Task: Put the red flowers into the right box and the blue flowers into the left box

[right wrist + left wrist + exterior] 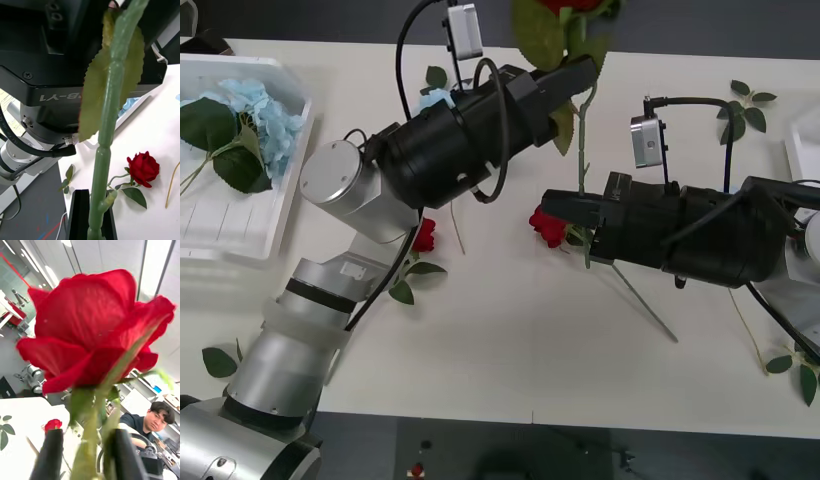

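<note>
Red rose is held up above the white table, between both arms. Left tool is partly open around the stem just below the bloom; in left wrist view its black fingers sit on both sides of the green stem, bloom right above them. Right tool grips the same stem lower down; in right wrist view the stem goes up from between its black fingers, w/ a big serrated leaf beside it. Stem stands approx. upright between the two tools, top of the bloom cut by the front view's upper edge.

On the table, 2nd rose lies just beside the right tool, touching or not I cannot tell. 3rd rose lies next to the left arm's elbow.

Left box, white tray at the table's left side, holds blue flowers w/ broad green leaves. Edge of the right box shows at the far right. Small leaf sprigs lie near it, another sprig at the near left corner
</note>
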Controlling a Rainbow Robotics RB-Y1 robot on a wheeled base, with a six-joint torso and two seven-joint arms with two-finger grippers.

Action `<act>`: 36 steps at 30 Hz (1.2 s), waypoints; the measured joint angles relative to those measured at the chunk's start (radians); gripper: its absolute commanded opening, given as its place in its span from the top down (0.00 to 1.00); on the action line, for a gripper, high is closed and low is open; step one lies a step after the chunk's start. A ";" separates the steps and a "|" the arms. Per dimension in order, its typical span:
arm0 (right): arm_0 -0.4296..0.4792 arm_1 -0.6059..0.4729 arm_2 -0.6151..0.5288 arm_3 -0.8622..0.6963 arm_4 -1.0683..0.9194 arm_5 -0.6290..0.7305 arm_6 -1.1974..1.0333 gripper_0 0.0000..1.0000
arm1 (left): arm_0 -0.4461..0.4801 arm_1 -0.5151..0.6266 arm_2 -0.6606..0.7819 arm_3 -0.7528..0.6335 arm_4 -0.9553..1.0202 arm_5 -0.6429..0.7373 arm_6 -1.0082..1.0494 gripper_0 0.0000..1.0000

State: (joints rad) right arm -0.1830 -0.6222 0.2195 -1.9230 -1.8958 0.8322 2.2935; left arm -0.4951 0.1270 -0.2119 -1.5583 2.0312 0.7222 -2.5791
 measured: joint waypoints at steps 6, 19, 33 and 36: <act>0.000 0.000 0.000 0.000 -0.004 0.000 0.000 1.00 | 0.000 0.057 0.000 0.000 0.042 0.000 0.000 0.22; -0.037 -0.145 -0.003 0.000 -0.006 -0.031 -0.252 1.00 | 0.034 0.369 0.149 0.001 0.061 0.303 0.000 0.22; -0.086 -0.526 -0.039 0.242 0.042 -0.031 -0.542 1.00 | 0.071 0.527 0.476 0.160 -0.171 0.863 0.134 0.22; -0.086 -0.580 -0.039 0.341 0.042 -0.031 -0.548 1.00 | 0.071 0.559 0.477 0.127 -0.271 0.891 0.349 0.22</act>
State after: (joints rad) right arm -0.2685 -1.2022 0.1810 -1.5823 -1.8533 0.8012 1.7451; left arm -0.4243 0.6864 0.2651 -1.4314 1.7604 1.6135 -2.2301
